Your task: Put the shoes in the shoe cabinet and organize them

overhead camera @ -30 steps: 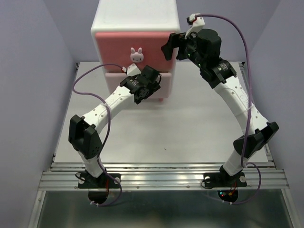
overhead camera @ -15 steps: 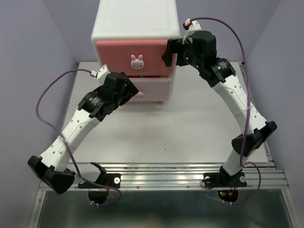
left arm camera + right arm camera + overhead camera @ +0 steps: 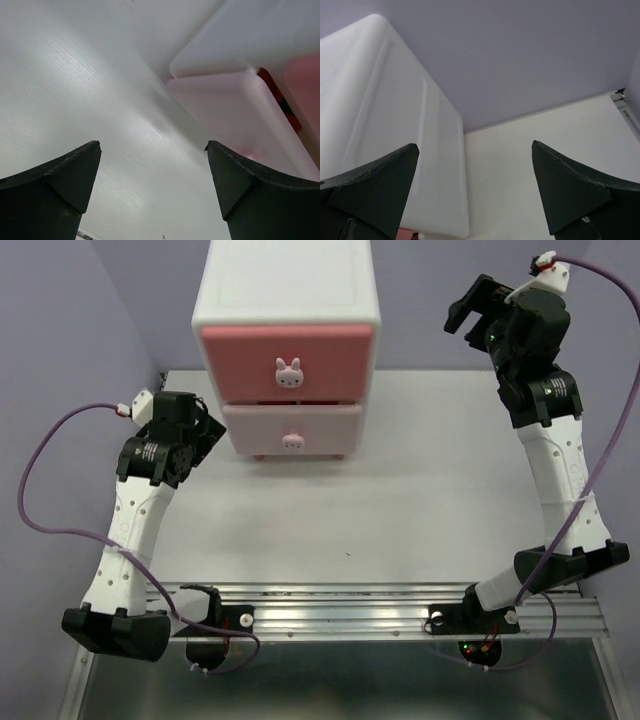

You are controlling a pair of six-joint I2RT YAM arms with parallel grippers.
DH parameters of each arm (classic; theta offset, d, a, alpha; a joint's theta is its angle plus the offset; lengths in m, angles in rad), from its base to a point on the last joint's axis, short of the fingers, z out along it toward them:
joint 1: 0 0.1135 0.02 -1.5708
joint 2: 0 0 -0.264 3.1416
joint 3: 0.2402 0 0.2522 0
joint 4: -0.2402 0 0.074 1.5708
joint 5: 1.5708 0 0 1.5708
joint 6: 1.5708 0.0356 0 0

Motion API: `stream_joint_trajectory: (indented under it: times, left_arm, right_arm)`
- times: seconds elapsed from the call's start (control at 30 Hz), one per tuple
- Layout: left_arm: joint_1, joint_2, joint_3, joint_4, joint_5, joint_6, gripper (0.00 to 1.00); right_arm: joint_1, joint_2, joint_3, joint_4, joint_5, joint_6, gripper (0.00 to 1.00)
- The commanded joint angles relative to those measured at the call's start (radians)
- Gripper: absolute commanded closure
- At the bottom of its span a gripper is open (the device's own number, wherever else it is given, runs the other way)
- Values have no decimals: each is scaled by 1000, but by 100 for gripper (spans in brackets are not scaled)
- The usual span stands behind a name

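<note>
Seen from above, the shoe cabinet (image 3: 287, 290) stands at the upper centre of the frame, at the far edge of the white table (image 3: 420, 490) and against a purple wall (image 3: 120, 300). It is white, with both drawers pushed in. The upper drawer (image 3: 240, 348) has a darker pink front and the lower drawer (image 3: 250, 428) a paler pink one, and each carries a small white bunny knob (image 3: 289, 371) at its middle. The left hand (image 3: 200, 432) sits at the left of the frame, well above the table, just beside the cabinet's lower left corner but apart from it. Its wrist camera shows the two dark fingers (image 3: 60, 190) spread wide with only bare table between them, and the pale drawer front fills the upper right of that view. The right hand (image 3: 462, 312) is raised at the upper right of the overhead frame, clear of the cabinet's right side. Its own view shows the fingers (image 3: 570, 195) equally wide apart and gripping nothing. The cabinet's white side panel lies to the left of that view, the wall is above, and a strip of table is below.
</note>
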Motion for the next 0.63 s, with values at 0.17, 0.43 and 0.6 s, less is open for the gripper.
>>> stream_joint_trajectory:
  times: [0.17,0.43,0.6]
  left_arm:
    - [396,82,42,78,147,152,1]
    - [460,87,35,121,139,179,2]
    - [461,37,9,176,103,204,1]
  right_arm:
    - [-72,-142,-248,-89,132,130,0]
    - [-72,-168,-380,-102,184,87,0]
    - [-72,-263,-543,46,198,110,0]
